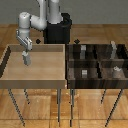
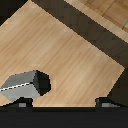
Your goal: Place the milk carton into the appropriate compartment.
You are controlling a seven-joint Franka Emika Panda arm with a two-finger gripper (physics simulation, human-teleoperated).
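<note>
The milk carton (image 1: 26, 59) is a small pale grey carton with a peaked top, inside the light wooden bin (image 1: 10, 75) on the exterior view's left. In the wrist view the milk carton (image 2: 25, 85) lies on the bin's wooden floor, close to one fingertip (image 2: 22, 103) and outside the gap between the two. My gripper (image 1: 25, 50) hangs just above the carton. Wide apart, the fingers of the gripper (image 2: 65, 103) hold nothing.
A dark bin (image 1: 68, 70) split into four compartments stands on the exterior view's right. It holds a small grey cube (image 1: 84, 73), a tall slim grey box (image 1: 114, 48) and other small grey items. The light bin's dark wall (image 2: 95, 35) runs close by.
</note>
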